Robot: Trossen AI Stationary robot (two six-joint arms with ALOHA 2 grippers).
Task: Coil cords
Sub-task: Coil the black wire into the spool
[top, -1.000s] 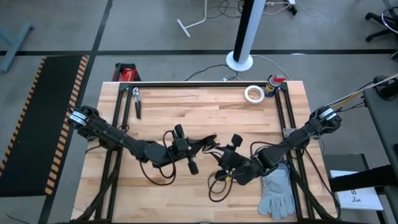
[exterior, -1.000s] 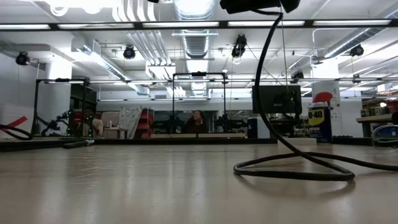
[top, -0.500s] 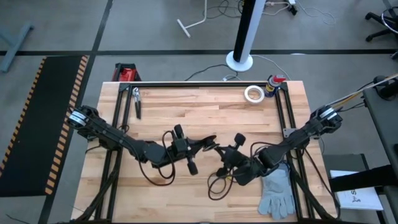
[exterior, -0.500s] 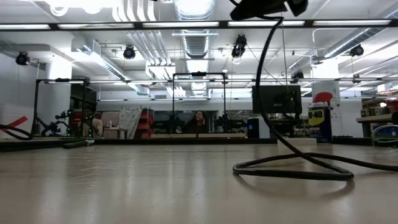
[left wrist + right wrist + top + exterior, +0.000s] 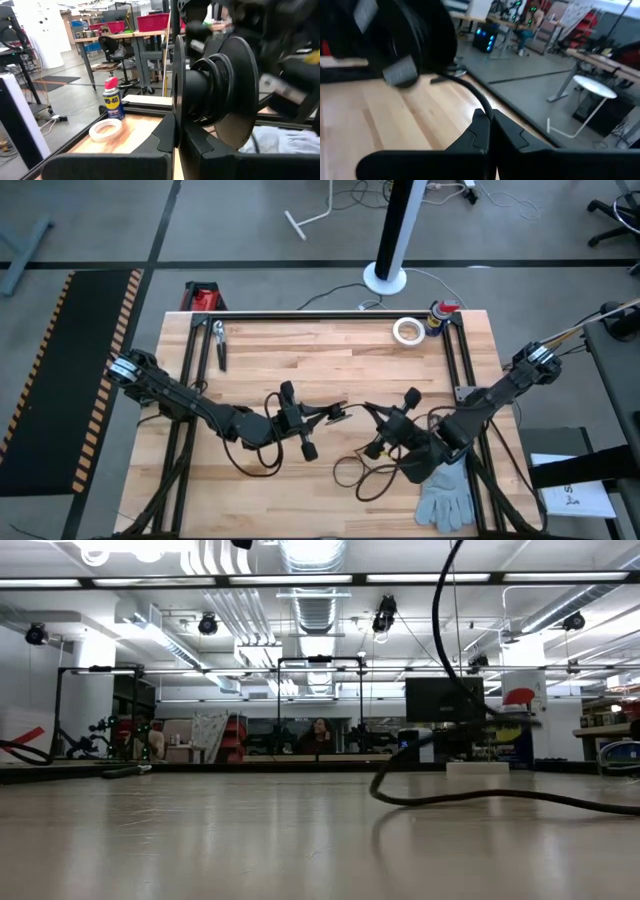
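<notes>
Now right gripper shifted toward 3 o'clock since a second ago, fingers pinched on cord, drawing strand up. Loose loops lie on table at 6 o'clock of centre. Left gripper closed on spool. Winding underway.

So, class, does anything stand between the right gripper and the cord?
Nothing visible does. The right gripper is shut on the cord; its loose loops lie on the table beside the grey glove.
</notes>
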